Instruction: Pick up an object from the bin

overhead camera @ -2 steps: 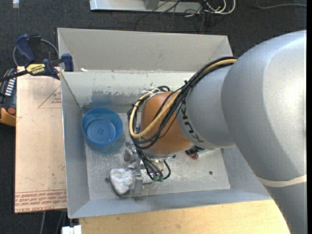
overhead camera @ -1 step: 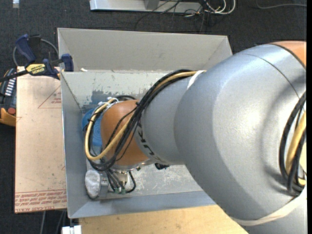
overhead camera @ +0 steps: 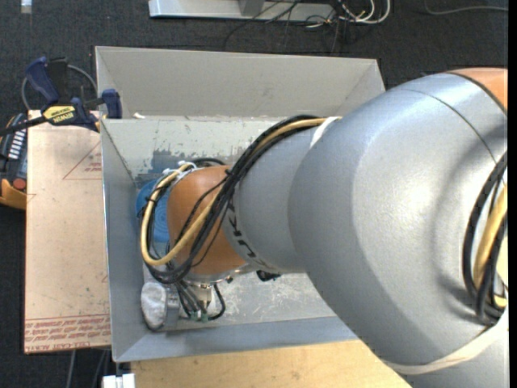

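The grey arm [overhead camera: 388,217] came in from the right and covered most of the bin [overhead camera: 242,83], its wrist reaching down into the bin's left half. An orange cover [overhead camera: 202,217] sat on the wrist, with yellow and black cables [overhead camera: 146,231] looped round its left side. The gripper [overhead camera: 198,299] showed just below the cover, low over the floor near the bin's front left corner. Most of it was hidden by the cover, so whether it was spread or closed could not be told, and nothing could be seen held in it.

A blue thing [overhead camera: 156,204] lay against the left wall, partly under the cover and cables. A pale, crumpled lump [overhead camera: 153,301] lay in the front left corner, just beside the gripper on its left and nearest to it. A small dark bit [overhead camera: 267,276] lay on the floor to the gripper's right, at the arm's edge.
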You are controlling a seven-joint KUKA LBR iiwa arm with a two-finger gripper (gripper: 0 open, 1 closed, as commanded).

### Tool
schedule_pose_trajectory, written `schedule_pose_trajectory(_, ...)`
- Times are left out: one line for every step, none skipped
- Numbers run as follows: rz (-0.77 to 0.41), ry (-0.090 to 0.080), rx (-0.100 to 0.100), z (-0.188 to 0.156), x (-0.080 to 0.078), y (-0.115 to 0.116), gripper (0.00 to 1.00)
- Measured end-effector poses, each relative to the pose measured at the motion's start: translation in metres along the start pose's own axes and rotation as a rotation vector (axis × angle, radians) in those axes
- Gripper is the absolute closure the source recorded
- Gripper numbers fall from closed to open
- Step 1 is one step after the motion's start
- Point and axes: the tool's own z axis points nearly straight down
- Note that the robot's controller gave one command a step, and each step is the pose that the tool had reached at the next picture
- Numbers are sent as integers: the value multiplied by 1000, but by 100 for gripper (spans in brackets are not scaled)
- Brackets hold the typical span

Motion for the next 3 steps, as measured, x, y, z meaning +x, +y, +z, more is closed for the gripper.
schedule_pose_trajectory(0,4,1,-18,1,-1,100)
schedule_pose_trajectory(-1,1,-2,-39,1,1,100)
schedule_pose_trajectory(-3,4,-1,-68,2,0,100)
